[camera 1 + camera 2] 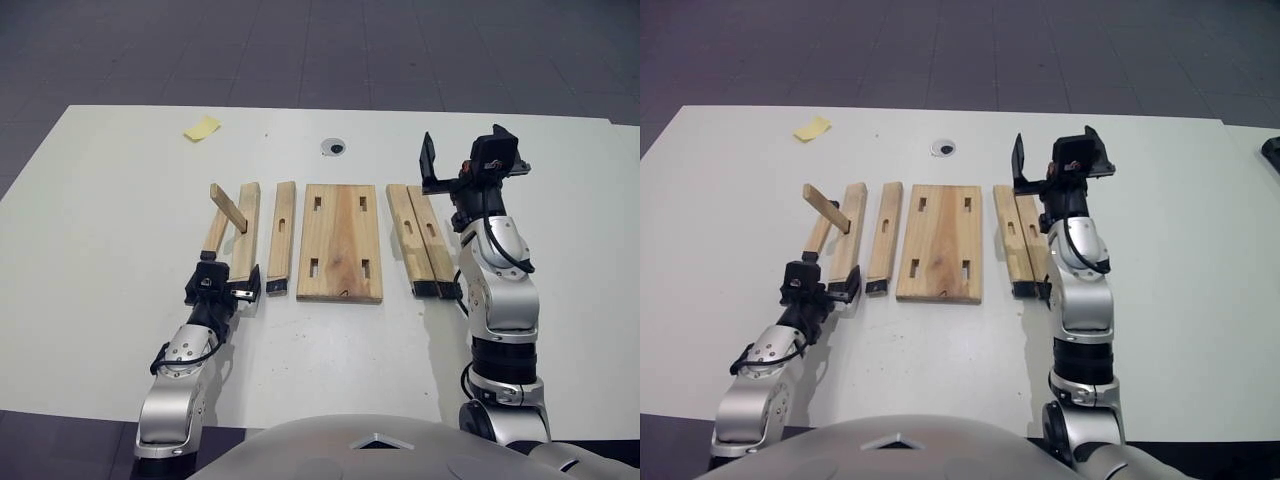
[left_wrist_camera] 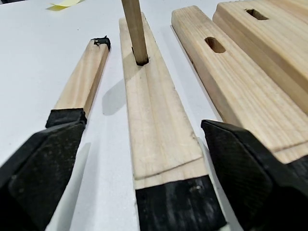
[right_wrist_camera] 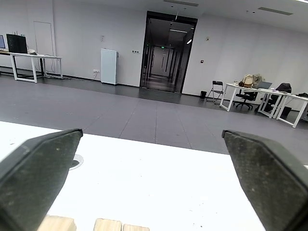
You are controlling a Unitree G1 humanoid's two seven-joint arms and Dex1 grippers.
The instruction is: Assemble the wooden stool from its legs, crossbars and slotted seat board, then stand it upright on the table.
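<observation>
A: Well, you've one joint begun, by the look of it: a crossbar [image 1: 228, 207] stands tilted in the slot of a leg [image 1: 245, 235] that lies flat, left of the seat board [image 1: 341, 242].

B: Everything else is left for you. The seat board lies flat in the middle of the bench [image 1: 120, 220], its four slots bare. A thin bar [image 1: 215, 232] lies just beside the leg on its left-edge side. A second leg [image 1: 281, 235] lies between that leg and the board, and a pair of legs [image 1: 408, 238] lies side by side toward the right edge. Nothing is joined to the board, and nothing stands upright.

A: Your left hand [image 1: 228, 287] sits low at the near end of the leg with the crossbar, forearm coming up from the near edge. Its fingers [image 2: 43, 168] are apart, one on each side of the leg's black foot. As far as the wrist view shows, they aren't pressing on it.

B: Your right hand [image 1: 465, 160] is raised above the bench near the far end of the pair, wrist bent up so it looks out over the far edge into the room. Its fingers [image 3: 38, 168] are spread wide with nothing between them.

A: I'd put you near the start. You've the other legs and the bar to seat, then the board, then the flip upright.
</observation>
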